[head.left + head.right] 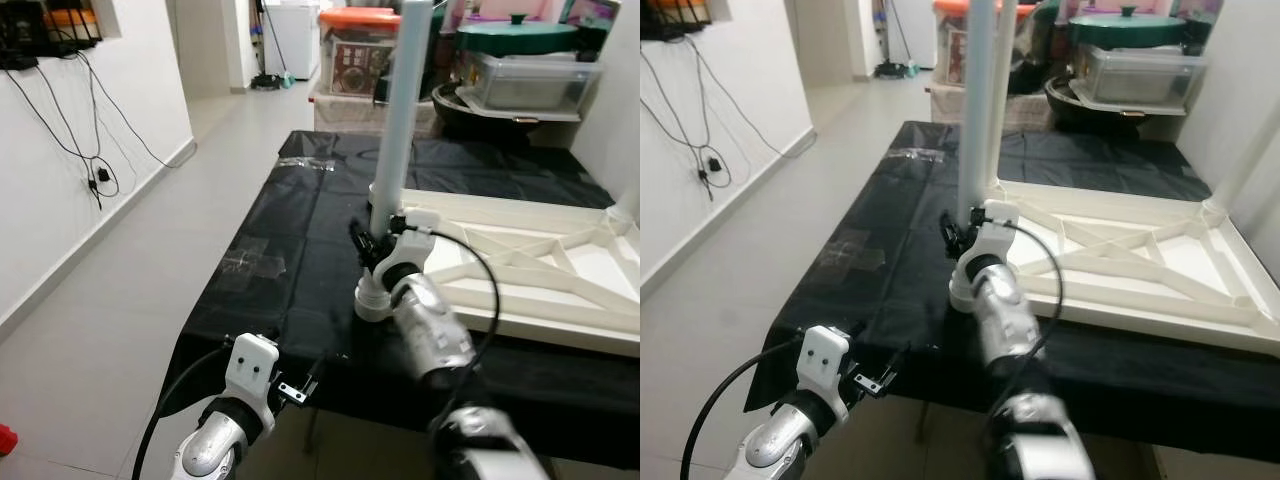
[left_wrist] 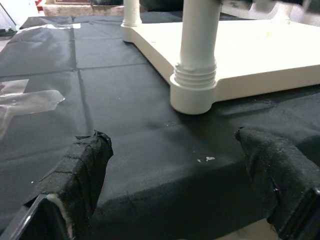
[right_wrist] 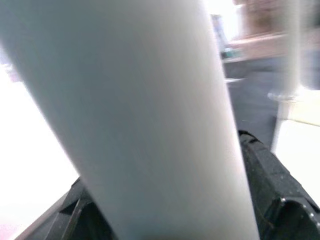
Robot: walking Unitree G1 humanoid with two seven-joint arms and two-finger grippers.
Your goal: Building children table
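Note:
A white children's table (image 1: 560, 290) lies upside down on a black-covered table (image 1: 290, 230). One white leg (image 1: 405, 110) stands upright in the near left corner socket (image 2: 193, 95). My right gripper (image 1: 385, 238) is open around this leg just above the socket; the leg (image 3: 150, 110) sits close between its black fingers (image 3: 270, 185). Low at the black table's front edge, my left gripper (image 1: 300, 388) is open, with nothing between its fingers (image 2: 85, 170), a short way in front of the socket. Another leg (image 1: 1250, 150) stands at the far right corner.
Tape patches (image 1: 250, 262) stick to the black cover. Storage boxes (image 1: 355, 50) and a green-lidded pot (image 1: 515, 38) crowd the back. A white wall with hanging cables (image 1: 95, 175) runs along the left, with tiled floor (image 1: 100, 330) between it and the table.

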